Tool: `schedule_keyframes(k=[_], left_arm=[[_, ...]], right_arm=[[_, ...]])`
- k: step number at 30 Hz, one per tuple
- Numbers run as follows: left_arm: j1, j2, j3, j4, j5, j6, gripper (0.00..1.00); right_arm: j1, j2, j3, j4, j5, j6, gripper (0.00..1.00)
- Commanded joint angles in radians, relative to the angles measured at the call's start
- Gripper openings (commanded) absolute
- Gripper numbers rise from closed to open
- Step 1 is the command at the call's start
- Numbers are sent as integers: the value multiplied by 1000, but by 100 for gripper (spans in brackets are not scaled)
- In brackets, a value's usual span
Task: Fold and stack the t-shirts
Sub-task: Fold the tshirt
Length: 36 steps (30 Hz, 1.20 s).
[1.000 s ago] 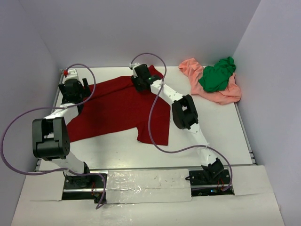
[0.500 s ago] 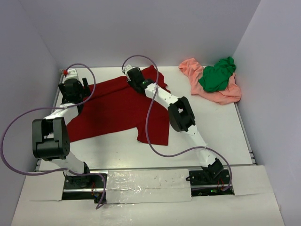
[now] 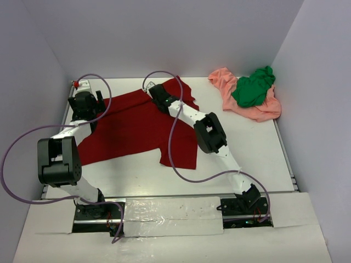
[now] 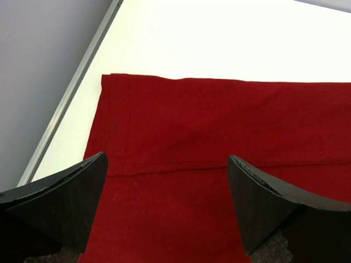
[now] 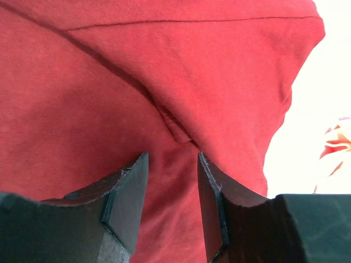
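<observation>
Top external view: dark red t-shirt (image 3: pixel 131 123) lies spread on the table (image 3: pixel 258 148), left of centre; green t-shirt (image 3: pixel 252 87) sits crumpled on the salmon-pink t-shirt (image 3: pixel 260 112) at the far right corner; left gripper (image 4: pixel 167 159) hangs over the red hem corner, jaws fully wide; right gripper (image 5: pixel 173 156) is low over the red shirt's far edge, jaws half apart, a cloth pucker just ahead of it

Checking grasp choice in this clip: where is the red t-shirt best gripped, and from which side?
Probably the small raised wrinkle near its far edge, from straight above. The red t-shirt lies flat on the table, so only that ridge gives something to pinch; the right gripper hangs over it.
</observation>
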Motion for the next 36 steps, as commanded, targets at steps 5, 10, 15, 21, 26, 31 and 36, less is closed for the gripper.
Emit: schedule_keyframes(k=[5,10,15,21,26,31,36], left_arm=[[-6,-50,3,44,-4,10,99],[-6,-47,11,44,1,10,99],[-6,-44,11,42,1,12,99],[-6,-43,15,39,-1,13,99],[-6,-43,12,39,-1,13,99],[-6,-41,17,36,4,12,99],[-6,-44,20,24,11,16,99]], right_arm=[[15,25,3,92,102,-100,45],[22,19,-33,160,105,-142,42],[24,34,-7,162,89,-148,40],[35,35,-3,172,70,-151,38],[35,25,-20,180,72,-140,34],[33,25,0,122,55,-133,33],[26,39,39,60,44,-140,33]])
